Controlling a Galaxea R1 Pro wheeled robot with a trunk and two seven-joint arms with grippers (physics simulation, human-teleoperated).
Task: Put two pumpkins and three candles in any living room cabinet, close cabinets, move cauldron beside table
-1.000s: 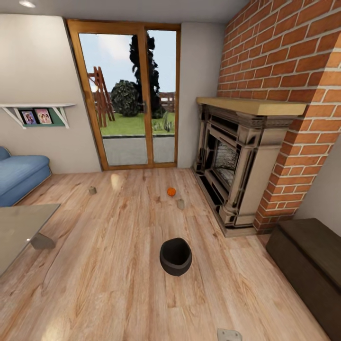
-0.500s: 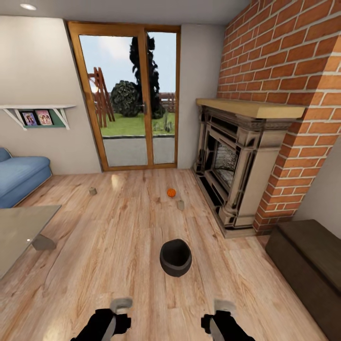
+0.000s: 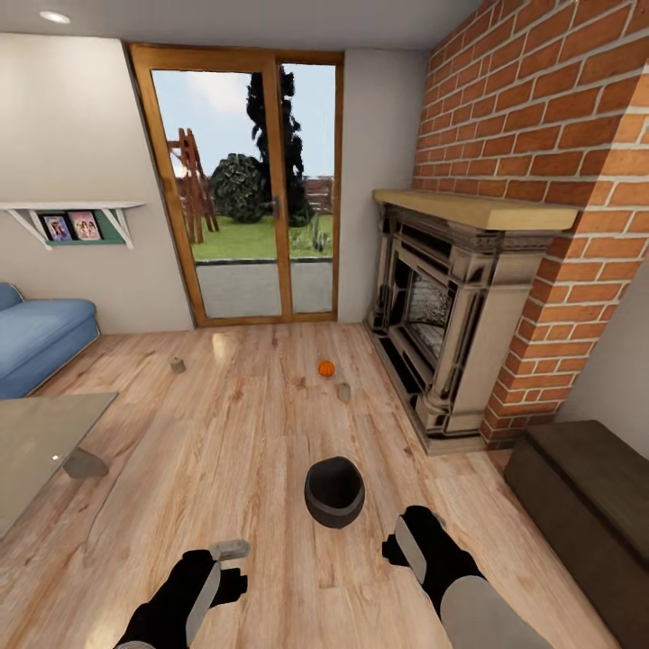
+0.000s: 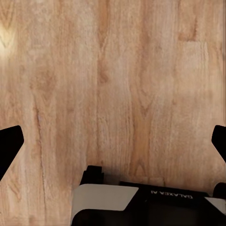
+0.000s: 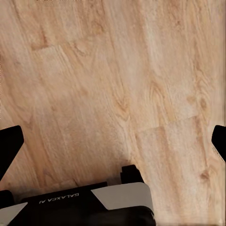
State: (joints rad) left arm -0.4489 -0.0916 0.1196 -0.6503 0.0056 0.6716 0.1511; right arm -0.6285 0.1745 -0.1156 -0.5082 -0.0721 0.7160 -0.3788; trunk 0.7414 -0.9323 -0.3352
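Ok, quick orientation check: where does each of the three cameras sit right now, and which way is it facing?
Head view: high on the robot, looking forward and down over the floor at the cauldron, pumpkin and fireplace; both arms show, left gripper, right gripper.
Left wrist view: on the left arm, facing bare floor between open fingers.
Right wrist view: on the right arm, likewise, fingers apart.
Both wrist views share the wooden floor.

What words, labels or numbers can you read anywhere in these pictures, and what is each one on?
"GALAXEA AI": white letters, seen upside down, on the black housing of the left gripper in the left wrist view.
A similar line of white letters, upside down, on the black housing of the right gripper in the right wrist view: it also reads "GALAXEA AI".
The two small framed photos on the white wall shelf: no readable text.
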